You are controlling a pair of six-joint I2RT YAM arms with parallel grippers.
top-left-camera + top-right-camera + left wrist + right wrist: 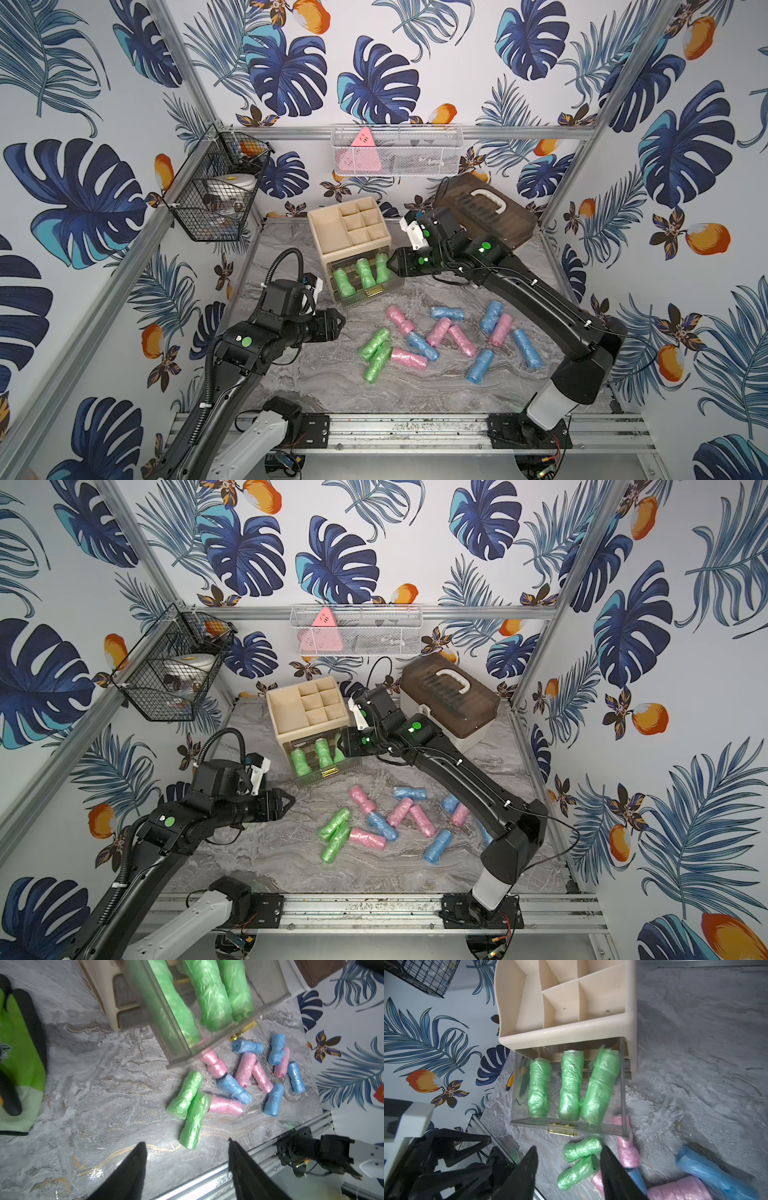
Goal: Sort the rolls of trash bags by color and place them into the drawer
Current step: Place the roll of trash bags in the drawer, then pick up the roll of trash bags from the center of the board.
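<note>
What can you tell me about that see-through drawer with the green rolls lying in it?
The drawer is a clear, slightly smoky plastic box, the top one in a beige organizer, pulled well out and level. A small gold-coloured handle sits mid-front. Three green rolls lie side by side on its floor, pointing front to back, with bare space at one side. Nothing else is in it.

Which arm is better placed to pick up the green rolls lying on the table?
Left: the left pincer, open, hovers beside the two green rolls; the right pincer is away at the drawer.
</note>
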